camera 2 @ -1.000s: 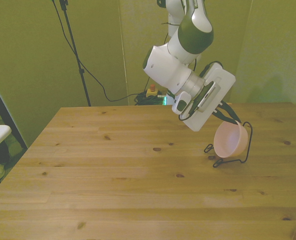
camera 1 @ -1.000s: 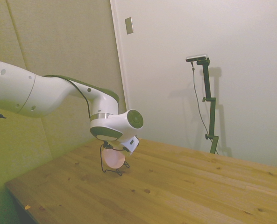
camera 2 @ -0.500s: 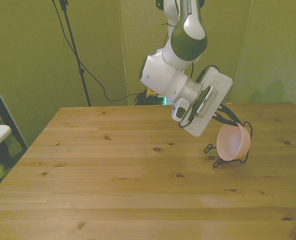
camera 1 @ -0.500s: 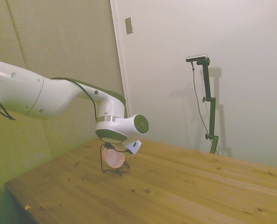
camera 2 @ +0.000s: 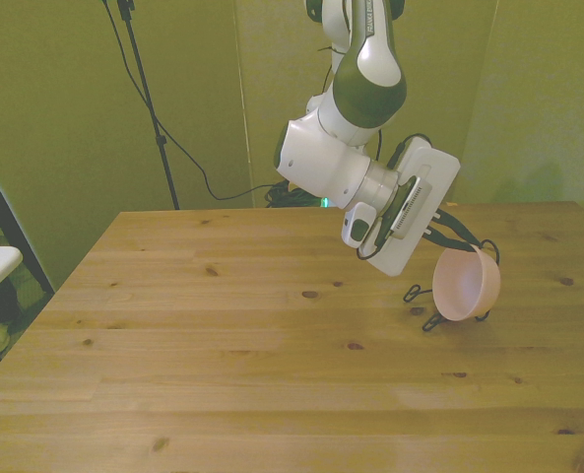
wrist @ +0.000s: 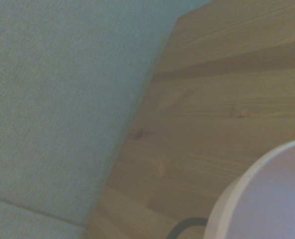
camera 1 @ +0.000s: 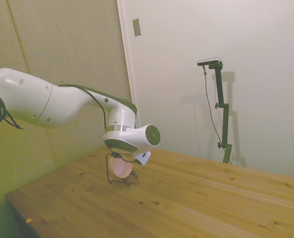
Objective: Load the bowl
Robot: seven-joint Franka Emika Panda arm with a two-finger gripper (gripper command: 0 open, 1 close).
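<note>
Wooden tabletop (camera 2: 223, 345), far-right corner: I am watching my gripper (camera 2: 456, 236) clamping the smooth pale pink bowl (camera 2: 466, 284), tilted sideways in the black wire rack (camera 2: 424, 317).

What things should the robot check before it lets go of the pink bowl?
1. Bowl tipped on its side inside the black wire rack: ok.
2. Rack feet flat on the table: ok.
3. Bowl's weight fully resting on the rack wires: cannot tell, the contact is hidden.
4. Gripper holding the bowl's upper rim: ok.
5. Table near the rack free of other things for pulling away: ok.
</note>
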